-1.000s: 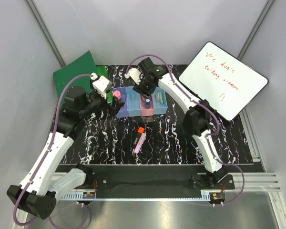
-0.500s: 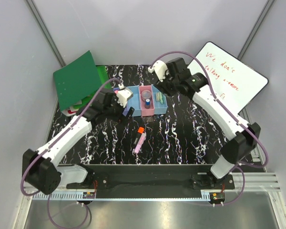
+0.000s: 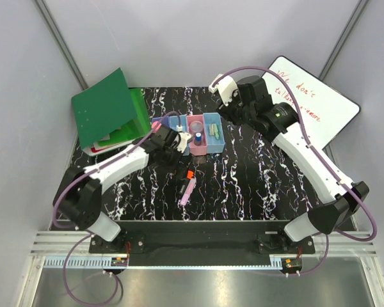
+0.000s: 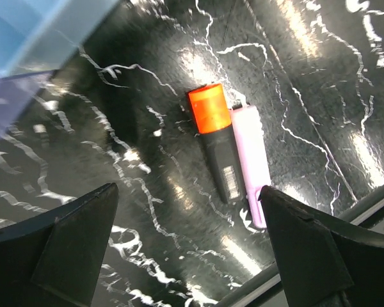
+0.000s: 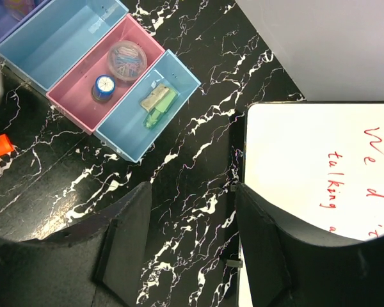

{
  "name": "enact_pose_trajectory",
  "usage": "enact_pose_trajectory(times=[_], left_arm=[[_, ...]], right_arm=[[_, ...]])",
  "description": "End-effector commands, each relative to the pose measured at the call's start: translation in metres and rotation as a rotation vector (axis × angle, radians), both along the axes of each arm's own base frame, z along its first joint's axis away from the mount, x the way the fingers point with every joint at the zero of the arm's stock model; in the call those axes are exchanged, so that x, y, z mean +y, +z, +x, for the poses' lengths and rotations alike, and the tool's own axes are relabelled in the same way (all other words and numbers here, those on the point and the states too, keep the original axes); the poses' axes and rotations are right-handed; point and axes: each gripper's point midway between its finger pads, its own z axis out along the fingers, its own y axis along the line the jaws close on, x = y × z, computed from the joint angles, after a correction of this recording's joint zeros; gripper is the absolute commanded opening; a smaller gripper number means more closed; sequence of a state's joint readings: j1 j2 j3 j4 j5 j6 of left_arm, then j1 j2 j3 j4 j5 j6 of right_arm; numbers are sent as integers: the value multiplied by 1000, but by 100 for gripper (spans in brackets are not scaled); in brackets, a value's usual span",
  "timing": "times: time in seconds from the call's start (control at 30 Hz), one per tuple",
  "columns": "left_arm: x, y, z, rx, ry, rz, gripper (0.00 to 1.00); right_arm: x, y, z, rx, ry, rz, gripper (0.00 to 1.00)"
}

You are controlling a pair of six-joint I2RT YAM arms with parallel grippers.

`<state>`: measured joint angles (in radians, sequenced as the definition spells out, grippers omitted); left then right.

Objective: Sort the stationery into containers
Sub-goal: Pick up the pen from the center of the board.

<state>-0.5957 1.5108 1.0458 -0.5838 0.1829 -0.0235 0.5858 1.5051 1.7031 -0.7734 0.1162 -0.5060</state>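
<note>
On the black marbled table, right under my left gripper, two markers lie side by side and touching: the orange-capped marker and the pink marker. That gripper's jaws stand wide apart, one finger to each side of the pair, gripping nothing. My right gripper hangs with its jaws apart as well, nothing between them, above the table between the whiteboard and the row of containers. In the pink bin sit a round grey piece and a small blue piece – near each other, not touching. The green highlighter lies in the light blue end bin, next to the pink one
</note>
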Motion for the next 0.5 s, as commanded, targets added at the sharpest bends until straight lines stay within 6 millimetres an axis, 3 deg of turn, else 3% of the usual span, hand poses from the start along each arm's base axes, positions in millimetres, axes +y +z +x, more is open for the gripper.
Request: enact_pose_trajectory(times=[0.0, 0.23, 0.47], left_arm=[[-29, 4, 8, 43, 10, -52, 97], [-49, -17, 13, 102, 12, 3, 95], [-47, -36, 15, 126, 32, 51, 95]], right_arm=[[-5, 19, -1, -54, -30, 46, 62], [-3, 16, -1, -48, -19, 45, 61], [2, 23, -7, -42, -12, 103, 60]])
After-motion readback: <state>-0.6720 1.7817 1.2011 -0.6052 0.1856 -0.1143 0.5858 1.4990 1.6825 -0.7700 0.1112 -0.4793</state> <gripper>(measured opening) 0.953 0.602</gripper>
